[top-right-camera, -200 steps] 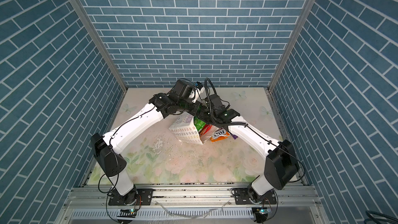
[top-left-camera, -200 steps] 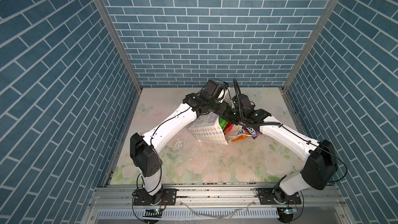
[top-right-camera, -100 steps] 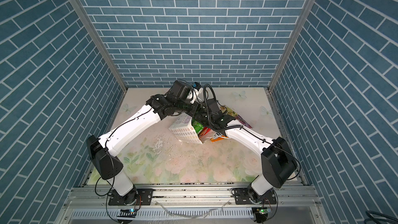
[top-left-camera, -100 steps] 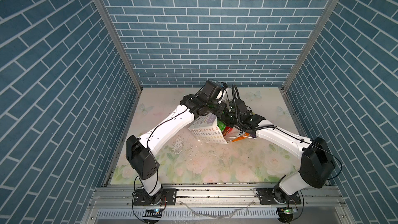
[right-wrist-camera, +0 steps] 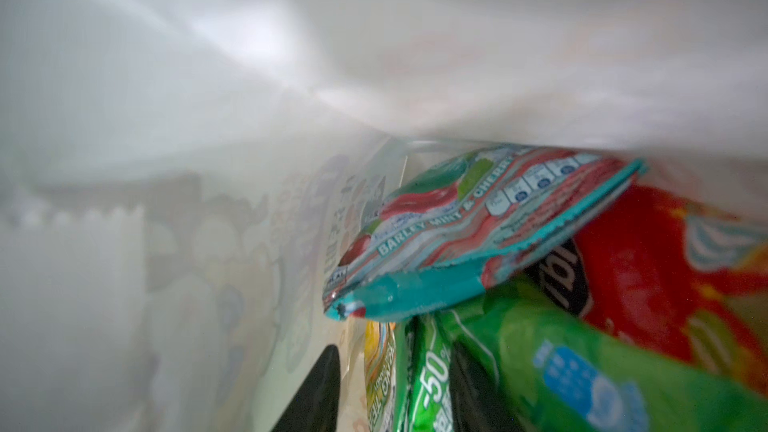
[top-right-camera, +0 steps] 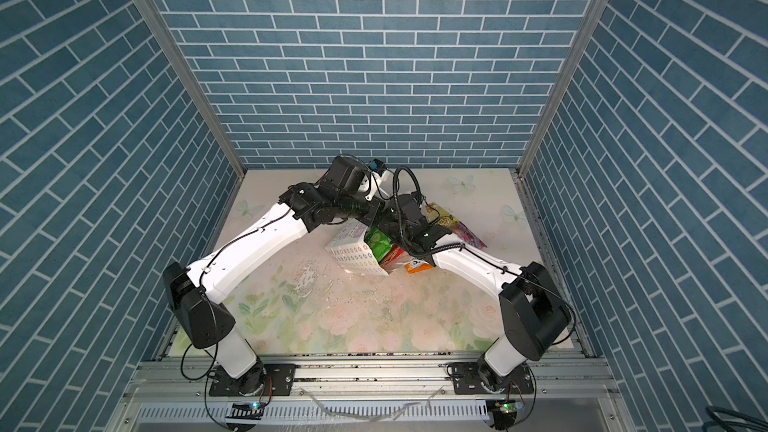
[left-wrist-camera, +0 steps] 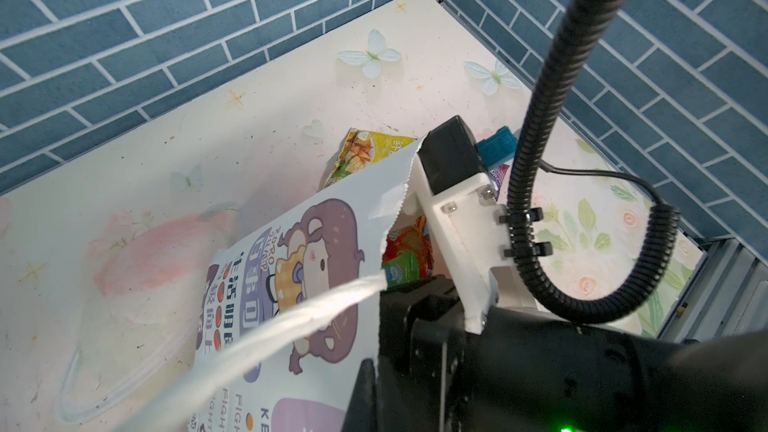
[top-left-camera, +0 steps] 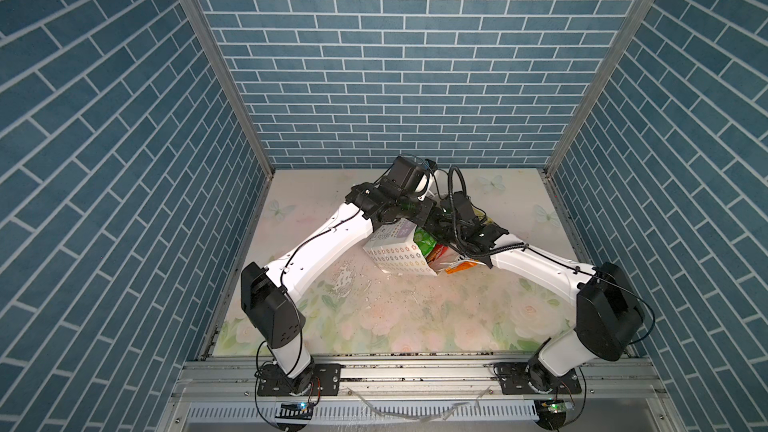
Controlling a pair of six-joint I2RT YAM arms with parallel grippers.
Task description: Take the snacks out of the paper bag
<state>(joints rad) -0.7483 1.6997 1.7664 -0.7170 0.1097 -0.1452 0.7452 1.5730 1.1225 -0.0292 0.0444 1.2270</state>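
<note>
Paper bag (top-left-camera: 399, 257): tipped on its side mid-table (top-left-camera: 374, 326), mouth to the right.
Cord handle (left-wrist-camera: 266, 326): runs past my left fingers, which are closed on the bag's rim; the fingertips are in sight.
Inside the bag: teal packet (right-wrist-camera: 478, 234), green packet (right-wrist-camera: 561, 367), red packet (right-wrist-camera: 665, 284).
My right fingers (right-wrist-camera: 390, 392): inside the mouth, parted, one on each side of the green packet's edge.
Orange packet (top-left-camera: 459, 268): at the mouth, on the table.
Yellow packet (top-right-camera: 442, 218), purple packet (top-right-camera: 471, 238): on the table beyond my right wrist.
</note>
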